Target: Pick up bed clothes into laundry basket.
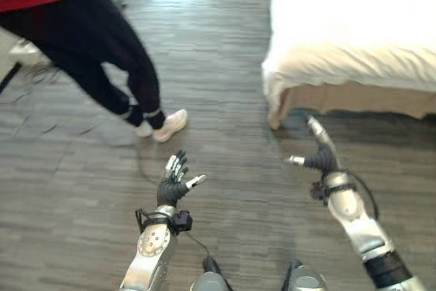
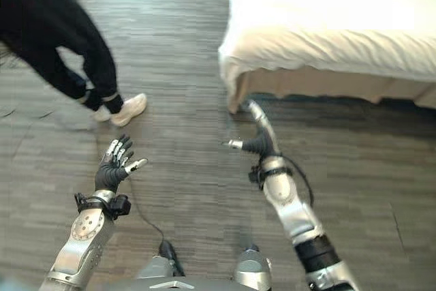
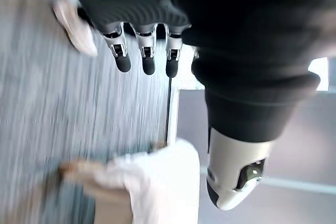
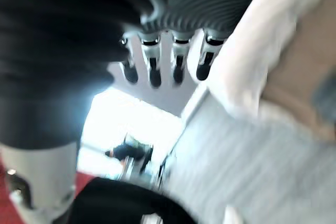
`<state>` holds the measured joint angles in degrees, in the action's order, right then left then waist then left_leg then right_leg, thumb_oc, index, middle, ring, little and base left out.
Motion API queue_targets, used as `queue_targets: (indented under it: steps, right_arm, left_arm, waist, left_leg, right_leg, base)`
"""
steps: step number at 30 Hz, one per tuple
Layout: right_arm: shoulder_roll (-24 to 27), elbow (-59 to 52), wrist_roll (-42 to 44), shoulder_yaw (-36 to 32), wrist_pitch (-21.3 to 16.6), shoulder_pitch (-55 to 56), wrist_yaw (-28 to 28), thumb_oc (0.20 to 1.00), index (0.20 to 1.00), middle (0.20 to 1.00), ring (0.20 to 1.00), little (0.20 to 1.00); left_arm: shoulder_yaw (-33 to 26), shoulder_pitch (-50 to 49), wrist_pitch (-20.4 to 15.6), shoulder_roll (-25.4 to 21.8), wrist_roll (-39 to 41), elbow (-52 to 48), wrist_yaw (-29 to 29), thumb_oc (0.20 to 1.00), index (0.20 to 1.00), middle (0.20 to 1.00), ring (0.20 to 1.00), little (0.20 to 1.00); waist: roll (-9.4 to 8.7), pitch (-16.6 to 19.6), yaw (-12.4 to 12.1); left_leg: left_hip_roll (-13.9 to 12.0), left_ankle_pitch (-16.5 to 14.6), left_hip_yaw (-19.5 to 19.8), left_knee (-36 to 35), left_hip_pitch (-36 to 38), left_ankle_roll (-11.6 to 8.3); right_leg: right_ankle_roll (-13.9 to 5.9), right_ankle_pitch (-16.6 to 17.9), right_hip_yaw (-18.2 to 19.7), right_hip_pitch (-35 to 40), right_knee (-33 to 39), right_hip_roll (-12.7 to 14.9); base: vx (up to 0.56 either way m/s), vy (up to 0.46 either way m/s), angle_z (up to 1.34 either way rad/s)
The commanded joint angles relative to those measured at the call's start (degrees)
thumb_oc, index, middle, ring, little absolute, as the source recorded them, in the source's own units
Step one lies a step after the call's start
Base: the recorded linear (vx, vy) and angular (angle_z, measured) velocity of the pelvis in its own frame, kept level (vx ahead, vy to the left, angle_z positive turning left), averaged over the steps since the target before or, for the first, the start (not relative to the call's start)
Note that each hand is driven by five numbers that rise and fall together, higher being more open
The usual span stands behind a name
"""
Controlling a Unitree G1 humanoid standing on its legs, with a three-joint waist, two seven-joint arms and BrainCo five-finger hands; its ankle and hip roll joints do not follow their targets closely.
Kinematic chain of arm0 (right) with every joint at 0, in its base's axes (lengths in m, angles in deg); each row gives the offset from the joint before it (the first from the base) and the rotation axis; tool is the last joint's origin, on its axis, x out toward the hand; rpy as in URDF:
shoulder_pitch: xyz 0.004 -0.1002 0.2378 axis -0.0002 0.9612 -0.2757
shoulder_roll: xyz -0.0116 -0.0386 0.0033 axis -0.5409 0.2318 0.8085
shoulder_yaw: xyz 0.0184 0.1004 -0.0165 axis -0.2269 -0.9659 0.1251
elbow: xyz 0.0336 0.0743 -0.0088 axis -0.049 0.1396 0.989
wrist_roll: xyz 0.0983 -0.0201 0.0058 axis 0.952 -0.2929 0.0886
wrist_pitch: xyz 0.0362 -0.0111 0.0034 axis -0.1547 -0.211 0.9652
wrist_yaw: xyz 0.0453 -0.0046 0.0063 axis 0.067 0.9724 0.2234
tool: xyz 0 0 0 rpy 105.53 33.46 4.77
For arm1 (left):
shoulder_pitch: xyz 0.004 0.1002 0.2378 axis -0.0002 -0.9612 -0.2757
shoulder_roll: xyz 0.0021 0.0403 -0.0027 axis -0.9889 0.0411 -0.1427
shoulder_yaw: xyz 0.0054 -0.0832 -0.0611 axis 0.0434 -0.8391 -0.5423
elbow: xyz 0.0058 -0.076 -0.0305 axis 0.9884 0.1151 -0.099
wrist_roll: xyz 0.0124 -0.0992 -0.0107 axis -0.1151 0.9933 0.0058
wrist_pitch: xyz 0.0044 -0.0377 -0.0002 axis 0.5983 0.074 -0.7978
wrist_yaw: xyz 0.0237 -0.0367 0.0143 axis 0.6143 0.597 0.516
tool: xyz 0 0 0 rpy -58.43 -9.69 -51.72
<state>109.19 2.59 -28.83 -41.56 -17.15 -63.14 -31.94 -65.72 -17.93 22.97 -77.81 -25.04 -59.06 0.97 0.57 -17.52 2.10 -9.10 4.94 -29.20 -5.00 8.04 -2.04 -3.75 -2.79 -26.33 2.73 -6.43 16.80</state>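
Looking down from the head, the left hand (image 1: 174, 180) and right hand (image 1: 320, 158) hover over the wooden floor (image 1: 225, 86) with fingers spread and empty, the bed (image 1: 354, 46) with its white bed clothes (image 1: 340, 11) ahead on the right, a person (image 1: 82, 32) walking at left. In each wrist view the fingers (image 3: 147, 56) extend straight, grasping nothing.

Both arms reach forward, low and apart. The left robot hand (image 1: 174, 178) has its fingers spread and holds nothing. The right robot hand (image 1: 319, 153) points its straight fingers ahead, thumb out to the left.
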Motion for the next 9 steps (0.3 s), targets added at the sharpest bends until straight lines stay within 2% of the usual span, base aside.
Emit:
queue_targets:
  steps: [1, 2, 3, 6, 9]
  right_arm:
    - [-1.6, -2.1, 3.5, -1.7, -2.8, -2.1, 0.4, 1.000, 1.000, 1.000, 1.000, 1.000]
    - [-2.2, -3.0, 5.9, -1.8, -3.8, -2.0, 0.8, 1.000, 1.000, 1.000, 1.000, 1.000]
    - [-1.8, -3.2, 7.1, -1.2, -3.8, -3.1, 0.7, 1.000, 1.000, 1.000, 1.000, 1.000]
    - [-1.4, -3.0, 7.0, -1.0, -3.6, -4.1, 0.6, 1.000, 1.000, 1.000, 1.000, 1.000]
    - [-0.5, -2.9, 6.4, -1.0, -3.1, -4.8, 0.3, 1.000, 1.000, 1.000, 1.000, 1.000]
  left_arm:
    - [-3.1, -0.6, -1.3, -3.3, -1.7, -2.1, 0.3, 1.000, 1.000, 1.000, 1.000, 1.000]
    - [-2.9, -0.1, -0.9, -3.8, -2.2, -0.9, 1.1, 1.000, 1.000, 1.000, 1.000, 1.000]
    - [-3.3, 0.0, -1.2, -3.6, -1.4, -0.4, 0.6, 1.000, 1.000, 1.000, 1.000, 1.000]
    - [-3.9, -0.1, -1.6, -3.2, -1.8, 0.5, -0.4, 1.000, 1.000, 1.000, 1.000, 1.000]
    - [-4.7, -0.4, -1.8, -1.8, -1.8, 0.6, 0.0, 1.000, 1.000, 1.000, 1.000, 1.000]
  waist:
    - [-2.25, 2.2, 1.9]
    - [-2.34, 1.2, 3.5]
    - [-2.37, 1.1, 3.9]
    - [-2.83, 2.0, 4.3]
    - [-2.65, 3.2, 4.0]
  left_leg:
    - [-4.2, -8.3, 0.0, 0.0, -3.9, -2.91]
    - [-2.8, -8.5, 2.7, 0.0, -4.8, -2.17]
    - [-0.6, -9.4, 5.3, 0.0, -4.8, -1.71]
    - [0.4, -9.1, 5.5, 0.0, -3.5, -1.72]
    - [0.2, -9.5, 4.2, 0.0, -2.6, -1.62]
  right_leg:
    - [-5.55, 1.6, 2.0, -1.8, -0.8, 3.4]
    - [-3.52, -0.1, 10.1, -7.5, -1.0, -4.1]
    - [-2.08, 0.8, 14.4, -9.2, 3.2, -8.4]
    - [-2.22, 4.1, 15.9, -6.0, 9.9, -8.6]
    - [-3.33, 4.6, 16.8, -4.7, 11.4, -8.1]
  base:
    - [-0.05, 0.074, 0.65]
    - [0.03, 0.117, 0.89]
    - [0.05, 0.140, 0.98]
    - [0.11, 0.050, 0.70]
    - [0.09, 0.015, -0.23]
